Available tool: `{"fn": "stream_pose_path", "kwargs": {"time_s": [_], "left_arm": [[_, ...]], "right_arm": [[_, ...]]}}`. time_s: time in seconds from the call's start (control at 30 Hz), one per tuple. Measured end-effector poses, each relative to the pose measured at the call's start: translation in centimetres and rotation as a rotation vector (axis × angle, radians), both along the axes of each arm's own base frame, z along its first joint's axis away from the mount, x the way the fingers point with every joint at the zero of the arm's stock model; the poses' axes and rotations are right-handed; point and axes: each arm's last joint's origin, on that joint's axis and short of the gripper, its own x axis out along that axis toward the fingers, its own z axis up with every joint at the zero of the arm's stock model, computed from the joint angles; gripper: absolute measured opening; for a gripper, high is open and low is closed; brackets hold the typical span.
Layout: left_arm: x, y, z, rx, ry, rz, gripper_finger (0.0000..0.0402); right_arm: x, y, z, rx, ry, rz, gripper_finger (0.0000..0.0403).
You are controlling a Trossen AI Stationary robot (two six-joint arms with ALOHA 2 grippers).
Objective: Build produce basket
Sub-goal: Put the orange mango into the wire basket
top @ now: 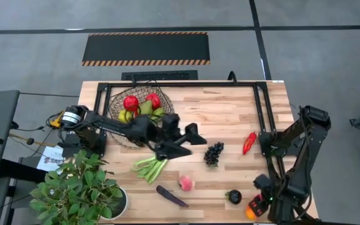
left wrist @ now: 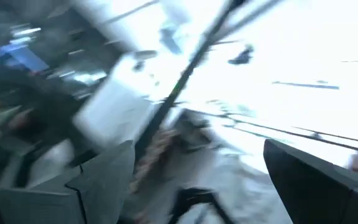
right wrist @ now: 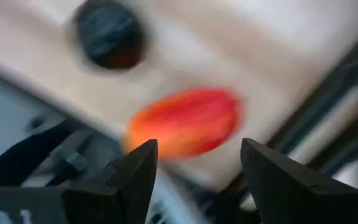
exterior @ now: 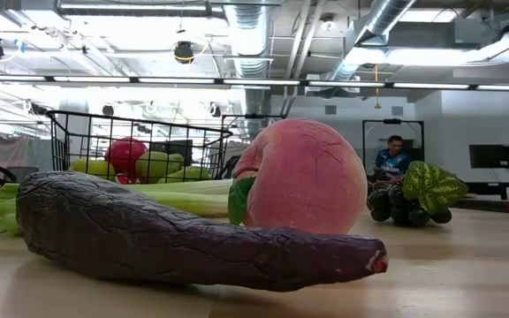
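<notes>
So the basket (top: 136, 115) is a round dark wire-mesh thing, see-through, sitting at the far left of the pale wood-plank table (top: 230, 112), with shiny red apples (top: 130, 102) and smooth green pears (top: 145, 107) already inside. The left gripper (top: 189, 145) is stretched out from the left side toward the middle of the table, just right of the basket, and its dark fingers (left wrist: 104, 180) are spread apart with nothing between them. Right under it is the leek stalk (top: 150, 167), long and ribbed, green fading to white, its long axis running diagonally from near-left to far-right. Nearer the front edge there's a wrinkly purple aubergine (exterior: 184, 234) lying roughly left to right, and a fuzzy round peach (exterior: 303, 177) just beside it. A bumpy bunch of dark grapes (top: 213, 154) sits mid-table, and a glossy red chilli (top: 249, 142) lies further right, pointing mostly near-to-far. The right gripper (right wrist: 197, 165) is folded down at the near right corner, fingers apart and empty, hovering over an orange pepper (right wrist: 185, 121), with a small dark round thing (top: 234, 197) close by. A leafy potted plant (top: 74, 187) crowds the near left corner.
</notes>
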Motion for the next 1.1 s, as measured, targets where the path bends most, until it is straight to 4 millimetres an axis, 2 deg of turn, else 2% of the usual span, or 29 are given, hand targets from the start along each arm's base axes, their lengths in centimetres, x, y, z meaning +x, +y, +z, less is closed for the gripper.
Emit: {"fn": "stream_pose_path", "kwargs": {"time_s": [0.1,0.23,0.4,0.67,1.1], "left_arm": [[-0.7,0.0,0.8,0.021,-0.091,-0.066,0.034],[-0.8,-0.2,0.8,0.021,-0.076,-0.14,0.034],[-0.8,-0.1,0.9,-0.028,-0.056,-0.182,0.034],[-0.6,0.4,0.7,-0.068,-0.013,-0.178,0.034],[-0.3,2.6,0.7,-0.049,-0.011,-0.149,0.034]], "right_arm": [[0.8,1.4,-0.4,0.101,-0.029,-0.073,0.0255],[2.0,3.5,-2.2,0.168,-0.007,-0.145,0.0255],[3.8,4.9,-3.8,0.133,0.035,-0.166,0.0255],[4.2,4.8,-7.6,0.0,0.267,-0.177,0.0255],[4.1,3.7,-7.7,-0.066,0.419,-0.228,0.0255]]}}
